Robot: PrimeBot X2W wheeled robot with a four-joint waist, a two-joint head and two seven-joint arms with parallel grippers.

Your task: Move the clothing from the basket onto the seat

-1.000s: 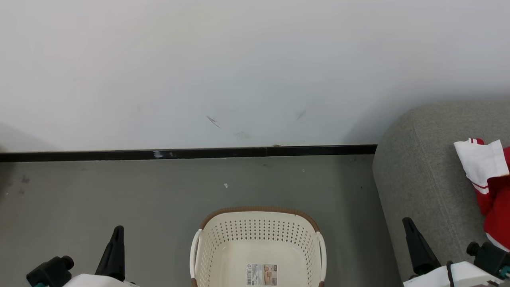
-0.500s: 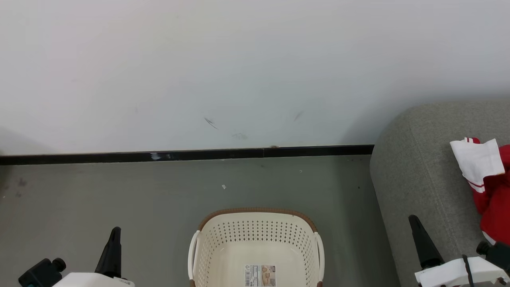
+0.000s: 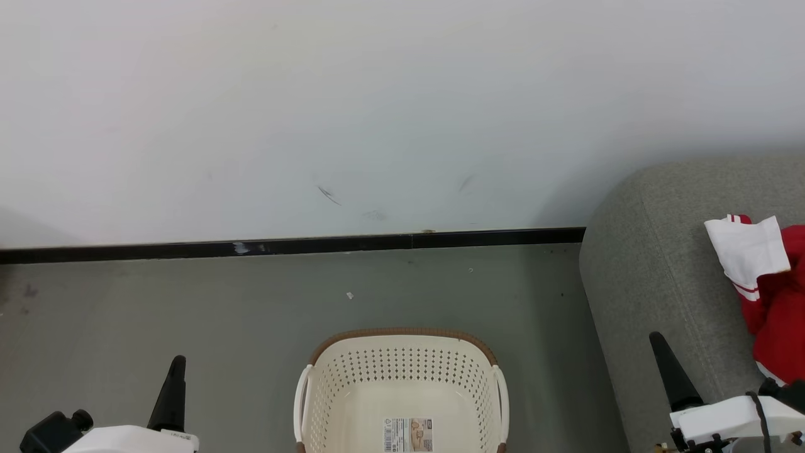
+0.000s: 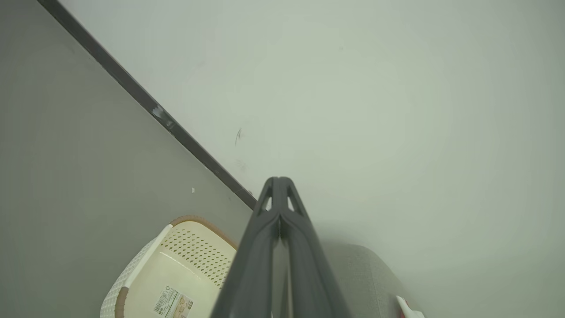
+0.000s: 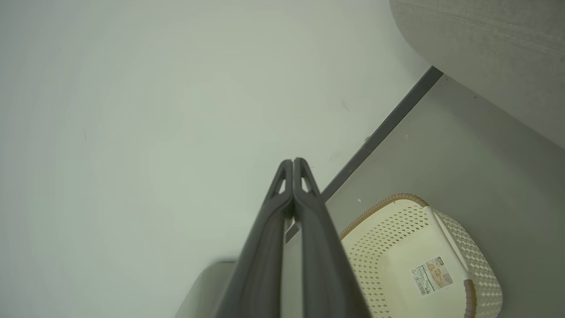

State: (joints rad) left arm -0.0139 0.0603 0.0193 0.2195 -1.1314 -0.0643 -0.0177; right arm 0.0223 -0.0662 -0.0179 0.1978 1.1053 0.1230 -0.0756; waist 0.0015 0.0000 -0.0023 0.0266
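Head view shows you the big grey seat [image 3: 654,264], then the empty-looking basket [image 3: 402,331]. The red clothing [image 3: 777,314] lies on the seat. Your left gripper [image 3: 177,368] and right gripper [image 3: 659,346] are pinched together, holding nothing. If you swing the right one carelessly, it could drag clothing off.

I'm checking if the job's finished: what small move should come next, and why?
Probably just park both arms: the basket holds nothing but its label sticker, the clothing lies on the seat, and the left gripper and right gripper are shut and empty.
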